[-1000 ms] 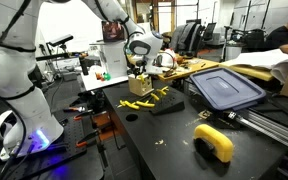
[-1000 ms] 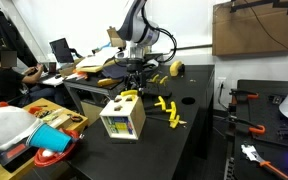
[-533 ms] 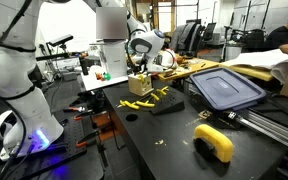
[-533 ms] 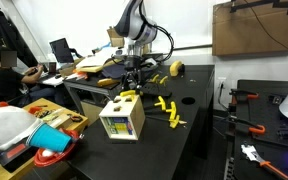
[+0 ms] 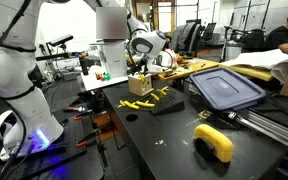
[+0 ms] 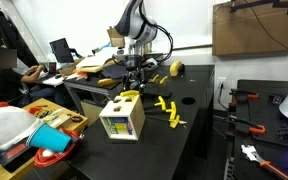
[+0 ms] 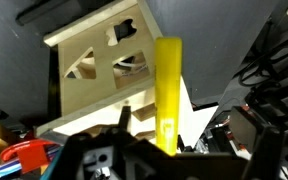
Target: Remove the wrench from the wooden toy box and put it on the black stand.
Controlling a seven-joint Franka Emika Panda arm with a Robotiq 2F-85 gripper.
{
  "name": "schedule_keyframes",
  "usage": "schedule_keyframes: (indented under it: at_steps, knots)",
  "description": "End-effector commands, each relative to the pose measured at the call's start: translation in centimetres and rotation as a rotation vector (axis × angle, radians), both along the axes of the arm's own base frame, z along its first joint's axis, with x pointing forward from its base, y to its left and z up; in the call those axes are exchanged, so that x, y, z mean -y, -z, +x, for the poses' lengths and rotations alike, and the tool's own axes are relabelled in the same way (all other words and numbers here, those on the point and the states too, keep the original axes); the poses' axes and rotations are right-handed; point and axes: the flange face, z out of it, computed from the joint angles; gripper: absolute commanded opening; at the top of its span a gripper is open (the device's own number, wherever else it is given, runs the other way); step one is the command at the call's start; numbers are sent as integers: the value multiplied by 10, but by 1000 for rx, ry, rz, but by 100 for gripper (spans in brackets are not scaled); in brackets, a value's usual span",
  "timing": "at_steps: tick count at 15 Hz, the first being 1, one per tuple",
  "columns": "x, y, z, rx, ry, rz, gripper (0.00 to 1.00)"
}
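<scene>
Though partly hidden, wrench (image 7: 169, 85) under open hand (image 7: 150, 135) at wooden toy box (image 7: 89, 65).

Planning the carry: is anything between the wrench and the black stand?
Only loose yellow pieces on the table between wooden toy box and black stand; they lie low, so a lifted wrench likely clears them.

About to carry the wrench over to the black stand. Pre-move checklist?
1. Grip: gripper open, not shut on the yellow wrench: not ok.
2. Wrench clear of the wooden toy box: in the wrist view it still sits at the box top: not ok.
3. Black stand top bare: cannot tell, too small.
4. Low path: loose yellow pieces lie between box and stand: not ok, probably best to carry high.
5. Bin lid lies apart, beyond the stand: ok.
</scene>
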Motion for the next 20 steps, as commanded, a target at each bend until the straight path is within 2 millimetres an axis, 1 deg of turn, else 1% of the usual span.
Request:
schedule_keyframes:
  at_steps: [1, 2, 3, 5, 6, 8, 9, 11, 13, 14, 17, 20]
  knots:
    - [-1, -6, 5, 3, -55, 16, 100]
    - [-1, -6, 6, -3, -59, 13, 75]
    - [-2, -7, 7, -2, -66, 14, 74]
    - [-4, -7, 9, -2, -72, 14, 58]
    - [-4, -7, 11, -1, -75, 15, 49]
    - [-6, -7, 13, 3, -80, 12, 35]
    - [-6, -7, 14, 6, -86, 9, 27]
    - [-7, -8, 17, 17, -98, 0, 12]
    - [-8, -9, 20, 26, -112, -14, 0]
    - [-9, -10, 21, 28, -120, -18, 6]
    - [-17, -18, 24, 45, -152, -40, 6]
    - [-35, -40, 28, 80, -192, -114, 6]
